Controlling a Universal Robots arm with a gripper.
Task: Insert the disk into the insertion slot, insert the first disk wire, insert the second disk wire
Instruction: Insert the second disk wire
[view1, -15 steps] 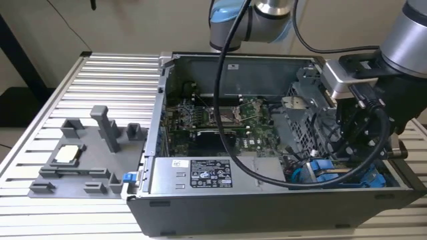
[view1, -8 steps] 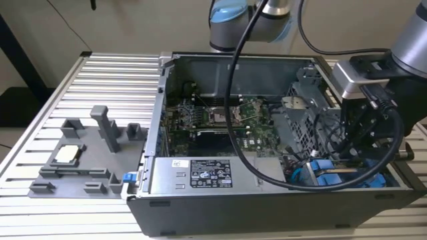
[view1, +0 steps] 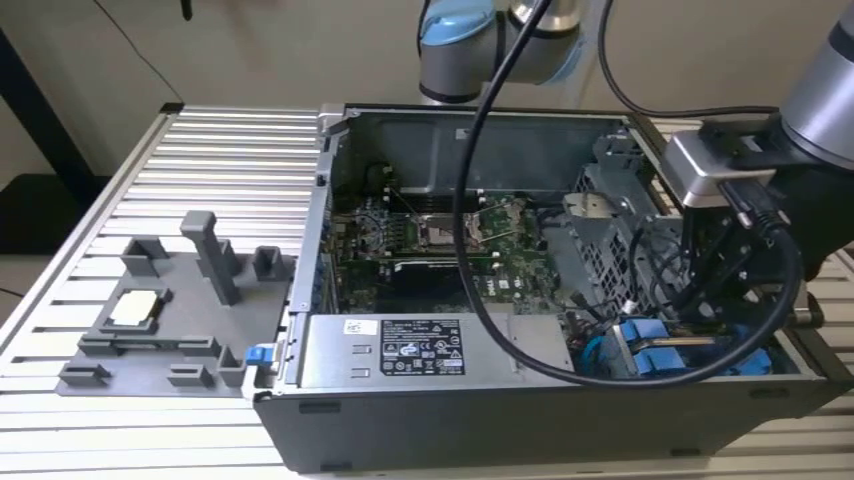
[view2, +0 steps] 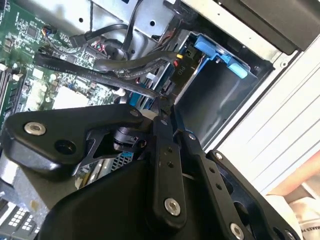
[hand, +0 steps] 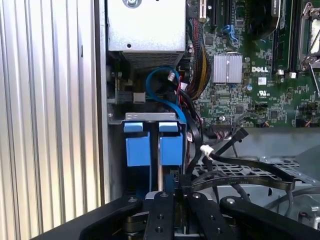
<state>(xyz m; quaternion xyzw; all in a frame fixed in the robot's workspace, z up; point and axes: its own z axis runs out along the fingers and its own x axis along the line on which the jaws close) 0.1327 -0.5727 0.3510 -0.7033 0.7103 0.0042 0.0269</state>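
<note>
The disk's bright blue carrier (hand: 150, 149) sits upright in the insertion slot (hand: 150, 117), a grey metal bay at the case's front corner. The same blue carrier (view1: 650, 347) lies low in the case on the exterior view's right. My gripper (hand: 175, 194) hangs right over the carrier's near end, its black fingers (view2: 161, 150) drawn together. A flat black disk wire (hand: 250, 165) runs into the fingertips, and in the second wrist view this wire (view2: 120, 75) ends at my gripper (view2: 160, 107). A blue wire (hand: 161, 85) loops beside the bay. The disk's body is hidden.
The open case stands on a slatted metal table (view1: 214, 150). Inside are the green motherboard (view1: 441, 235), a long grey box with a sticker (view1: 414, 350) and a perforated drive cage (view1: 607, 225). A grey fixture tray (view1: 174, 320) lies on the exterior view's left. The arm's cable (view1: 470, 250) hangs across the case.
</note>
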